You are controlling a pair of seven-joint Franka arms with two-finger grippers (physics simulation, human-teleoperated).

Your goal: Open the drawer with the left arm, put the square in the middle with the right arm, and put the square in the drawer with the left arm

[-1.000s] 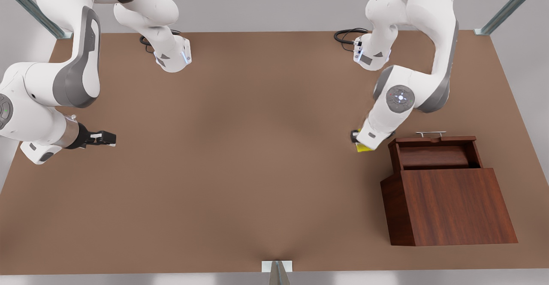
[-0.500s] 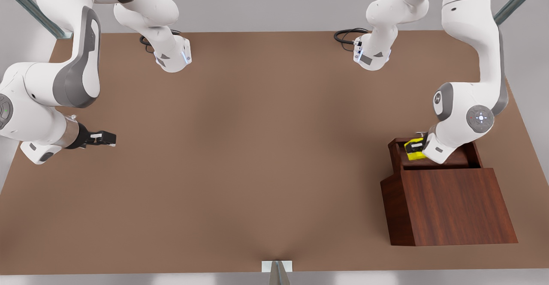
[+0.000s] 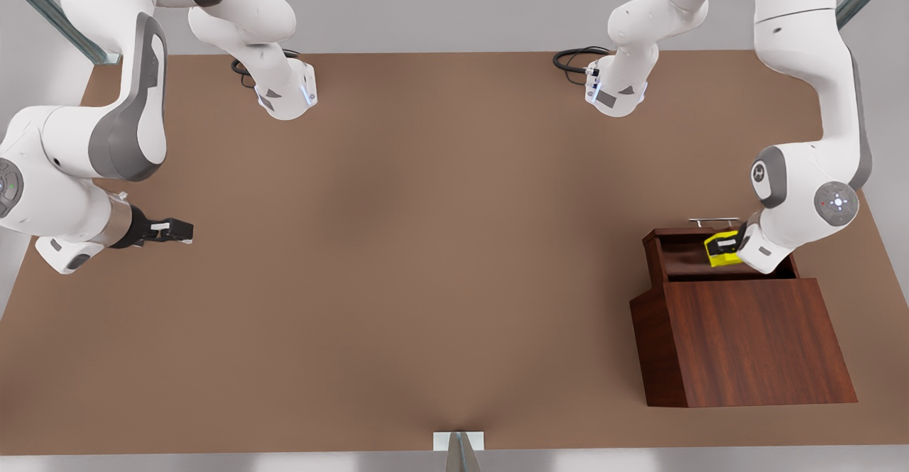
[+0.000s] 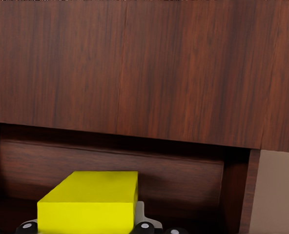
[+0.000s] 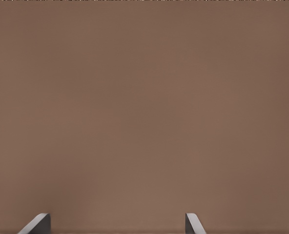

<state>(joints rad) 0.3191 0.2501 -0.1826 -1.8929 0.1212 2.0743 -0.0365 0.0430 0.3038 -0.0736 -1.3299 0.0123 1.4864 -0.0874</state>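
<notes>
The brown tabletop (image 3: 398,259) spans the front view, and the wood-grain cabinet (image 3: 746,344) is set near its four o'clock edge. The drawer (image 3: 682,255) is seen pulled open at the cabinet's twelve o'clock side, its silver handle (image 3: 714,221) beyond it. The left arm (image 3: 817,138) is bent down over the drawer, and the left gripper (image 3: 726,246) is clenched on the square (image 3: 723,253), which is held over the drawer's cavity; in the left wrist view the square (image 4: 88,202) is seen in front of the drawer's inner wall. Whether it touches the drawer floor cannot be told. The right arm (image 3: 106,138) waits at nine o'clock, with the right gripper (image 3: 186,230) spread and empty above bare table. The last step, placing the square in the drawer, is judged to be in hand; a short lowering, a release and a clear upward withdrawal are called for next.
</notes>
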